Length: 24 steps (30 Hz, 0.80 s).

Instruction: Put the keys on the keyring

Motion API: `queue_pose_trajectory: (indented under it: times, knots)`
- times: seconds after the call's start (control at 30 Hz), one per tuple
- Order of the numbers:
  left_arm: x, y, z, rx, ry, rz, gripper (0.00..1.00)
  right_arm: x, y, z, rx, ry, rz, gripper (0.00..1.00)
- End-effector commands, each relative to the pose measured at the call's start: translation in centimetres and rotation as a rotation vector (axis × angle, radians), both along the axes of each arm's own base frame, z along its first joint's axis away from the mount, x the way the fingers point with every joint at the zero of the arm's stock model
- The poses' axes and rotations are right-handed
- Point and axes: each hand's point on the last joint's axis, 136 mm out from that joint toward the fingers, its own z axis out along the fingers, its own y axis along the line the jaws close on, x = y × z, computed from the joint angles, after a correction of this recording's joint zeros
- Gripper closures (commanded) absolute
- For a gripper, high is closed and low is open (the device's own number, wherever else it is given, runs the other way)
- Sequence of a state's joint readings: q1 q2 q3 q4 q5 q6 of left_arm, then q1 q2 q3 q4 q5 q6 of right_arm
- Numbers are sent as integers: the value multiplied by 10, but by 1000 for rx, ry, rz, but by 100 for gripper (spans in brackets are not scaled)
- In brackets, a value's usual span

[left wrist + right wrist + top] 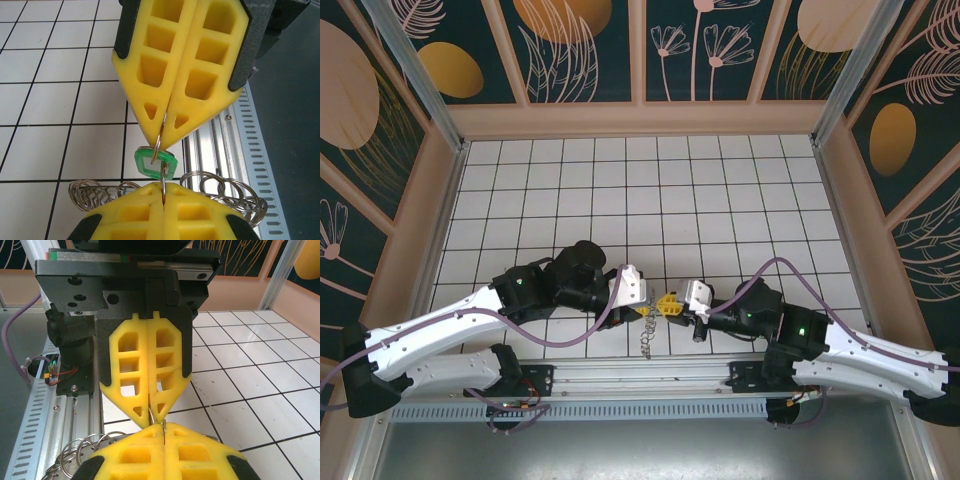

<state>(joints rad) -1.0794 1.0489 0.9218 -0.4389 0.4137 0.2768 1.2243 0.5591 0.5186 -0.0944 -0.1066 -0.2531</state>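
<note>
L gripper sits just left of the key, clamped tight on a thin wire loop of the keyring. The key is green w/ a window. The wire runs through that window or just in front of it, can't tell which. The rest of the keyring, a chain of silvery loops, trails off from beside the key. R gripper is just right of the key, tip to tip w/ L, pinched on a separate wire loop.

Risks, my guess: each tip holds its own thin wire close to the key, so a pull or twist could bend it. It could also slip out, dropping key + chain. If the key isn't fully threaded, letting go loses it.
</note>
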Motion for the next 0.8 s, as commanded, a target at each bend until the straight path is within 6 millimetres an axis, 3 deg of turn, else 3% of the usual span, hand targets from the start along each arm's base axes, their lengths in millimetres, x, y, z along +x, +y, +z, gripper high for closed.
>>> queue_pose_trajectory:
  times: [0.0,0.77]
  knots:
    - [-2,-1,9,-31,-15,-13,100,-1,1,15,45,-17,13,100]
    - [-2,-1,9,-31,-14,-11,100,-7,1,18,61,-14,45,100]
